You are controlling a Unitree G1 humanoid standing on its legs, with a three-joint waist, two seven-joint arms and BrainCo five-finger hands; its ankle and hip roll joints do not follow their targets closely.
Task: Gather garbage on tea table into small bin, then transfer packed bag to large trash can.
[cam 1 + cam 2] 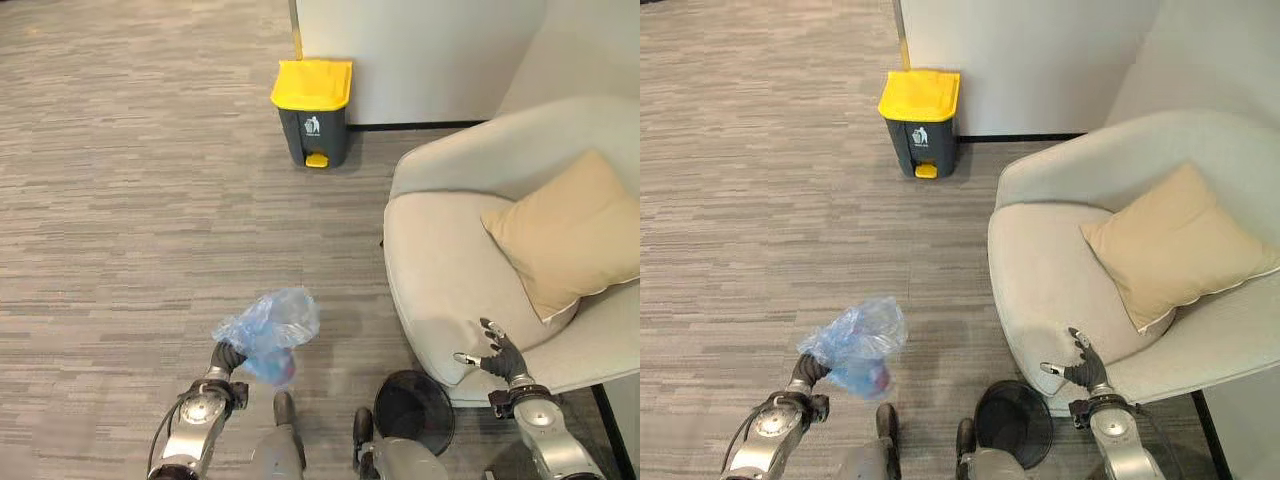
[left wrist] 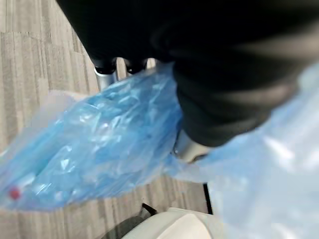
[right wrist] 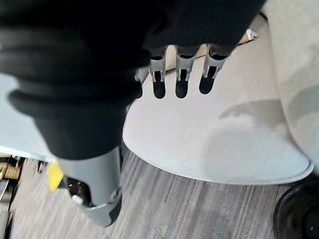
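Left hand (image 1: 226, 358) at 7 o'clock in the head view, clenched on the neck of the blue plastic bag (image 1: 268, 332). Bag is off the floor, bulging up and to the 1 o'clock side of the hand, a small red item visible through the plastic at its lower edge. Left wrist view confirms it: blue film (image 2: 99, 149) wraps right against the hand cover.

Right hand (image 1: 498, 352) at 5 o'clock, fingers straight and spread, holding nothing, over the front edge of the grey armchair (image 1: 450, 270). Tan cushion (image 1: 565, 232) sits on the seat.

Small black mesh bin (image 1: 414, 408) on the floor at 6 o'clock, between the hands, just beside the armchair base.

Large trash can (image 1: 313, 112), dark body with closed yellow lid, at 12 o'clock against the wall, well apart from the bag.
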